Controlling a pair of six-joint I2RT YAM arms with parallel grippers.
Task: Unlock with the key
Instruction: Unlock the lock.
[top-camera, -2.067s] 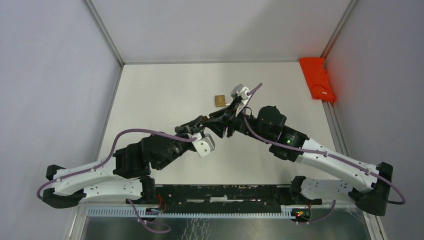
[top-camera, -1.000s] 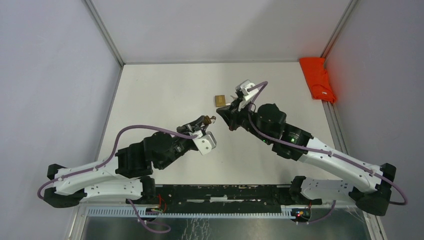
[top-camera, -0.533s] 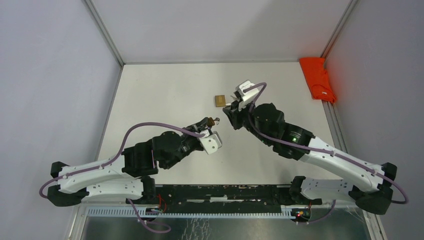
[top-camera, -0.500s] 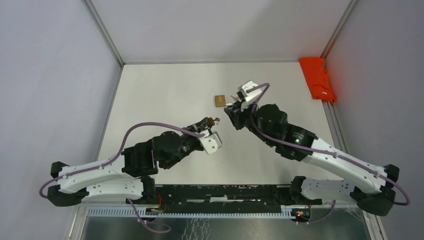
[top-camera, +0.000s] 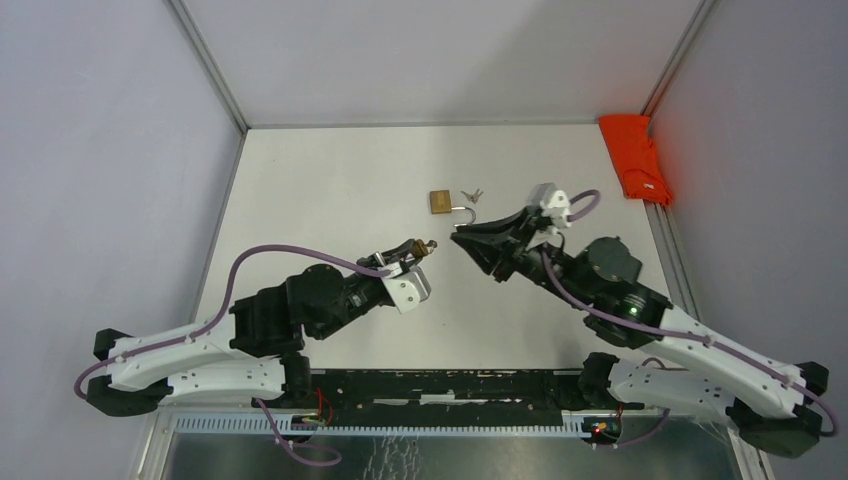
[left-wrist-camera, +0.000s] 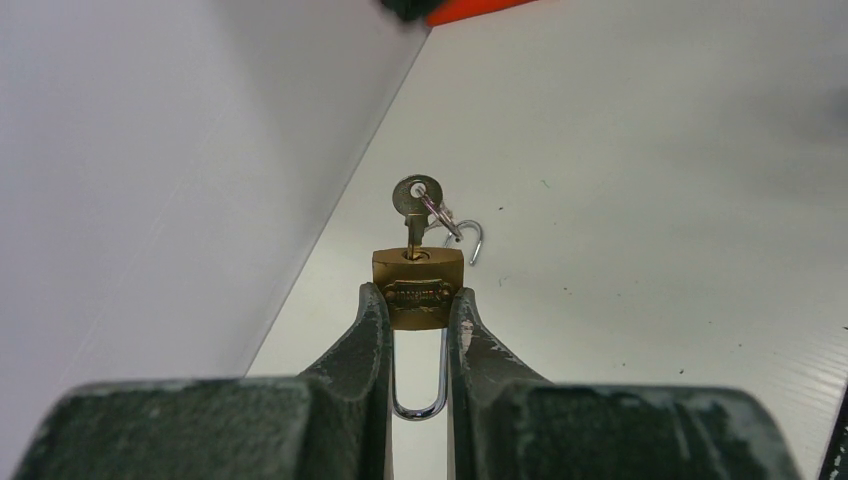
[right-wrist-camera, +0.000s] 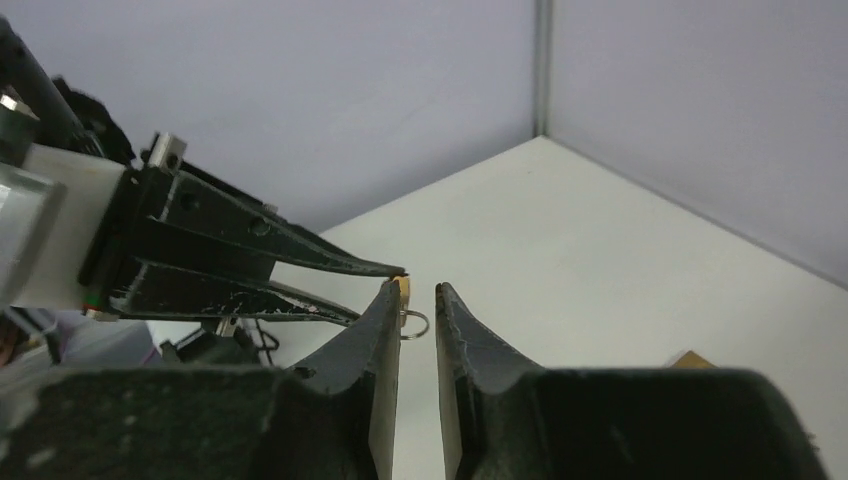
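Observation:
My left gripper (top-camera: 421, 246) is shut on a small brass padlock (left-wrist-camera: 418, 290), its fingers pinching the body from both sides. The silver shackle (left-wrist-camera: 420, 405) hangs back between the fingers. A silver key (left-wrist-camera: 414, 200) with a ring stands in the keyhole, pointing away from the gripper. My right gripper (top-camera: 460, 238) faces the left one from the right, a short way off. Its fingers (right-wrist-camera: 386, 310) stand slightly apart with nothing between them. The key ring (right-wrist-camera: 414, 322) shows through the gap, beyond the tips.
A second brass padlock (top-camera: 440, 201) lies on the table further back with its shackle open and small keys (top-camera: 473, 195) beside it. Its corner shows in the right wrist view (right-wrist-camera: 690, 358). An orange cloth (top-camera: 637, 158) lies at the back right edge.
The right arm has swung right and its wrist has turned, uncovering the keys by the table padlock; its tips now point at the held padlock. The left arm pulled back slightly, still holding the padlock.

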